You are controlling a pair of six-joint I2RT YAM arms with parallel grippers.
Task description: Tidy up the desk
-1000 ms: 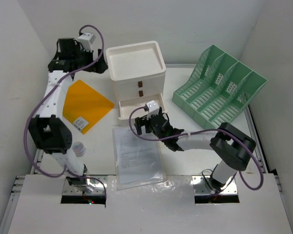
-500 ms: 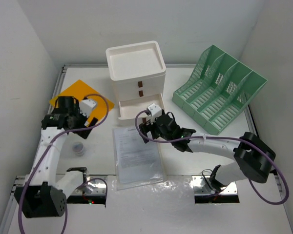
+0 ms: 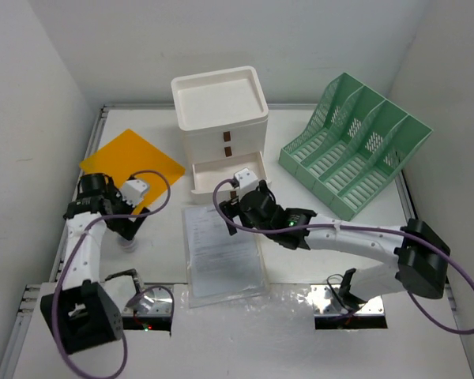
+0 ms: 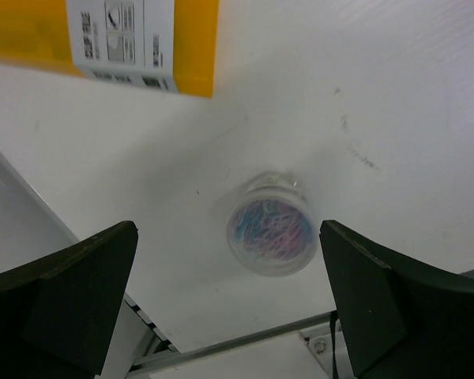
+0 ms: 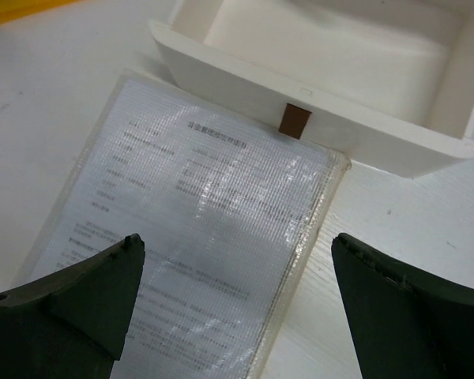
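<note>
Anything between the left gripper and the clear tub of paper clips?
Nothing visible. The open left gripper hangs right above the tub of paper clips, with only bare desk around it. The orange folder lies apart, off to one side.

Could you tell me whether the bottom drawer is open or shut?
Open: the bottom drawer juts out of the drawer box, its inside showing.
</note>
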